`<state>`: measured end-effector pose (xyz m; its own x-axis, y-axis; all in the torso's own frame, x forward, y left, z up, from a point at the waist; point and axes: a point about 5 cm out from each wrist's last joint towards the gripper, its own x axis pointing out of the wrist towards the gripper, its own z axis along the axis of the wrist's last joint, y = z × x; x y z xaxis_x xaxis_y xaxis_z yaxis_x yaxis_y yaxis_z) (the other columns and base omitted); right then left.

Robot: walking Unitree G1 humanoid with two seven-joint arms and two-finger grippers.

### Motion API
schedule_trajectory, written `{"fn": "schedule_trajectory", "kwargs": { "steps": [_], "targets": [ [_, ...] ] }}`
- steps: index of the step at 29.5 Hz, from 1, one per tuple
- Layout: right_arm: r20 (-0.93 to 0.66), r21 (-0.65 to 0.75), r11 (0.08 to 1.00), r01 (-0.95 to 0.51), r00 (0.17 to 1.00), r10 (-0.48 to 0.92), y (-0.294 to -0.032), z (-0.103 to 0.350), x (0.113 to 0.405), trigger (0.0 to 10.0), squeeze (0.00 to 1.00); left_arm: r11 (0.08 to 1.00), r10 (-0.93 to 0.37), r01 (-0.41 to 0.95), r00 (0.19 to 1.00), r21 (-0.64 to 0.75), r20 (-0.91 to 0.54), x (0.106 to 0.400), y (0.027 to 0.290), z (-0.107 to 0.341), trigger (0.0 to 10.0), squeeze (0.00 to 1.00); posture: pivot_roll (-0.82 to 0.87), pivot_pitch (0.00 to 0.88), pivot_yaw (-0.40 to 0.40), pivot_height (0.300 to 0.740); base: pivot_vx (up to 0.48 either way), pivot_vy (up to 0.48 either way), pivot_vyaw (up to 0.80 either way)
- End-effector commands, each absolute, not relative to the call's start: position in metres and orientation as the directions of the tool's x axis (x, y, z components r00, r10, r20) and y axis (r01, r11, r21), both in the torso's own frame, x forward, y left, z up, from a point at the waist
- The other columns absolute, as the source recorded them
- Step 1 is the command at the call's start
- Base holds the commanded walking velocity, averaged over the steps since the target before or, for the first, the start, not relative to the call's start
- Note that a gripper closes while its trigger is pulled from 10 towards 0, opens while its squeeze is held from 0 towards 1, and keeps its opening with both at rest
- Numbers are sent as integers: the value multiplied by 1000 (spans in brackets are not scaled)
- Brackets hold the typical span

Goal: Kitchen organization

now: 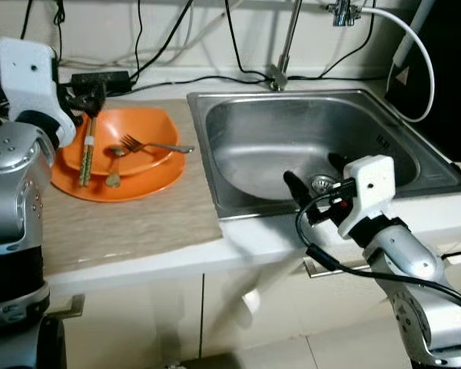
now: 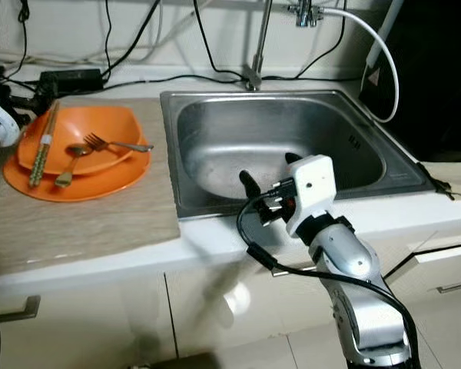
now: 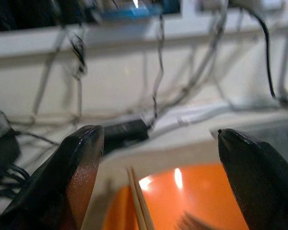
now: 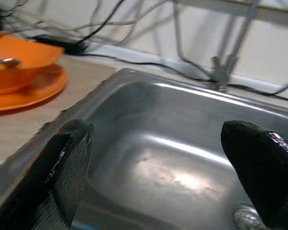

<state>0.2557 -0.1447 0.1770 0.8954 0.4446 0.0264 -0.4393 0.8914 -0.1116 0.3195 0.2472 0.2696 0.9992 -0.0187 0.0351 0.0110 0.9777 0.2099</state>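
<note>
From the head views, little looks done: the orange plate [image 1: 115, 184] with its orange bowl [image 1: 134, 131] sits on the desk [image 1: 138, 223] left of the sink [image 1: 246, 104], carrying chopsticks [image 1: 87, 150], fork [image 1: 154, 144] and spoon [image 1: 114, 165]. In the left wrist view, the left pincer [image 3: 156, 187] hovers above the chopsticks, fingers apart, holding nothing. In the right wrist view, the right pincer [image 4: 163, 172] gapes over the sink basin, so sorting seems yet to start.

Chrome tap [image 1: 288, 42]: top cut off at 12 o'clock.
Round steel sink drain [image 1: 321, 183]: partly hidden behind right gripper [image 1: 315, 175].
</note>
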Motion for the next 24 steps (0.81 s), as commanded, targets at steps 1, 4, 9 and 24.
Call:
{"fn": "schedule_trajectory", "kwargs": {
  "steps": [1,4,9,24],
  "targets": [
    [36,-113,864,-491,867,498,-142,185,257,10000,0,975,-85,92,995,202,-47,325,240,269,10000,0,23,30,-58,740,0,0,0],
    [32,-114,818,-564,821,570,-138,188,254,10000,0,973,-111,130,988,192,-107,327,241,265,10000,0,21,30,-56,740,0,0,0],
    [-19,-95,681,-726,686,728,-135,191,241,10000,0,966,-167,214,945,144,-283,333,255,261,10000,1000,27,24,-67,740,0,0,0],
    [-105,-116,596,-794,607,788,-133,189,232,10000,0,930,-15,172,900,325,-436,348,274,267,10000,0,20,11,-61,740,0,0,0]
  ]
}}
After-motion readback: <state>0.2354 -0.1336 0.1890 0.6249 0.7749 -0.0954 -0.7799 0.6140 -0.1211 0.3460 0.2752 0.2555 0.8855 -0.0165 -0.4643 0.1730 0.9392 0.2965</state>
